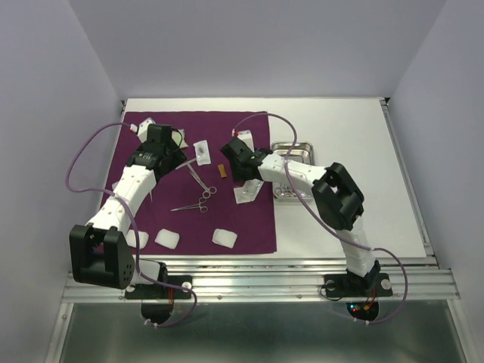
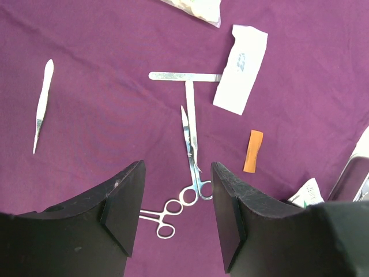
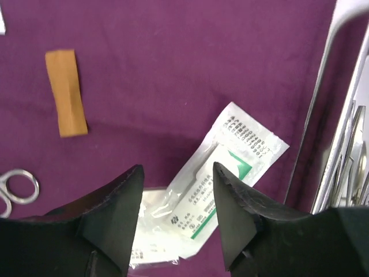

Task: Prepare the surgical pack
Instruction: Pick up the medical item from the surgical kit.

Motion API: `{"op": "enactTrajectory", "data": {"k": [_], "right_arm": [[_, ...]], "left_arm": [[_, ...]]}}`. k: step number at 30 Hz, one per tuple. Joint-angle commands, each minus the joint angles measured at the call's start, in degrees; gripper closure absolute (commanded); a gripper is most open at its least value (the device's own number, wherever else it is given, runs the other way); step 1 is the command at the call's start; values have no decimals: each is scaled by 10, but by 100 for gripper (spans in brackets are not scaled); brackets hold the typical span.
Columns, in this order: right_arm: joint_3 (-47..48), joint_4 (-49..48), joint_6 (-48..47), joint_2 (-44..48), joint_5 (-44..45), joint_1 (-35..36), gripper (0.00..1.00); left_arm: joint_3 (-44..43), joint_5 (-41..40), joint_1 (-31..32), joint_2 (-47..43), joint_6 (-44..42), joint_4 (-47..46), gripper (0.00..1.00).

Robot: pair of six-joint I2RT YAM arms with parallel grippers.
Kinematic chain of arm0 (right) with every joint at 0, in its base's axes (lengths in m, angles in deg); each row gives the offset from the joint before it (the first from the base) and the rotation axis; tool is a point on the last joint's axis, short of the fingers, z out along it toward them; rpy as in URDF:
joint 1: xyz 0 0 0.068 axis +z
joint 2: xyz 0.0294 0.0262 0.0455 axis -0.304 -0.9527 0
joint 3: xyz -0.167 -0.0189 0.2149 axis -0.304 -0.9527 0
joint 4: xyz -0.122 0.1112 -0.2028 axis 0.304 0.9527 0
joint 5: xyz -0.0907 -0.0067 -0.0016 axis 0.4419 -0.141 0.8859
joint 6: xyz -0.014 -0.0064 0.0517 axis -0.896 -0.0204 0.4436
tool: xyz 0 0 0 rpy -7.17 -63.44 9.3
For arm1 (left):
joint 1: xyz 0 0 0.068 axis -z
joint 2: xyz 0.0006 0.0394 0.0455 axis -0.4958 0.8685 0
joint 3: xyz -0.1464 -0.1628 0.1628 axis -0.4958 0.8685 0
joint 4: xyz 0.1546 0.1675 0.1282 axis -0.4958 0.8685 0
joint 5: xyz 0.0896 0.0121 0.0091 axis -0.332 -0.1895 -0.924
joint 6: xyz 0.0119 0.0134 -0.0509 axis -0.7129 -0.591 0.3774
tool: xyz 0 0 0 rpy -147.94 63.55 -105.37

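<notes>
The purple drape (image 1: pixel 253 223) lies flat on the table's left half. Scissors (image 2: pixel 193 173) and ring-handled forceps (image 2: pixel 166 218) rest on it below my left gripper (image 2: pixel 177 167), which hovers open and holds nothing. Steel tweezers (image 2: pixel 183 75) and a white packet (image 2: pixel 242 69) lie further off. My right gripper (image 3: pixel 177 167) hangs open above a green-printed packet (image 3: pixel 230 167) that lies on the drape beside the steel tray (image 3: pixel 323 104). The tray holds steel instruments (image 3: pixel 349 167). Gauze pads (image 1: pixel 224 237) sit near the drape's front edge.
An orange strip (image 2: pixel 252 151) lies between the scissors and the tray. A thin white-handled tool (image 2: pixel 41 107) rests at the drape's left. White tabletop (image 1: pixel 348 219) shows right of the tray; grey walls close in the sides and back.
</notes>
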Motion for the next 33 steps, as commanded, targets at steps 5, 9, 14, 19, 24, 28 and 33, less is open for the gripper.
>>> {"op": "enactTrajectory", "data": {"k": [5, 9, 14, 19, 24, 28, 33], "right_arm": [[108, 150, 116, -51, 90, -1, 40], [135, 185, 143, -68, 105, -1, 40], [152, 188, 146, -90, 100, -1, 40], [173, 196, 157, -115, 88, -1, 41], [172, 179, 152, -118, 83, -1, 41], [185, 196, 157, -131, 90, -1, 44], [152, 170, 158, -102, 84, -1, 58]], "left_arm": [[-9, -4, -3, -26, -14, -1, 40], [-6, 1, -2, -24, -16, -6, 40], [-1, 3, -3, -24, -17, -9, 40], [6, 7, -3, -26, -20, -11, 41], [10, 8, -3, -28, -20, -14, 41], [13, 10, -3, -28, -21, -14, 42], [15, 11, -3, -28, -22, -16, 42]]}}
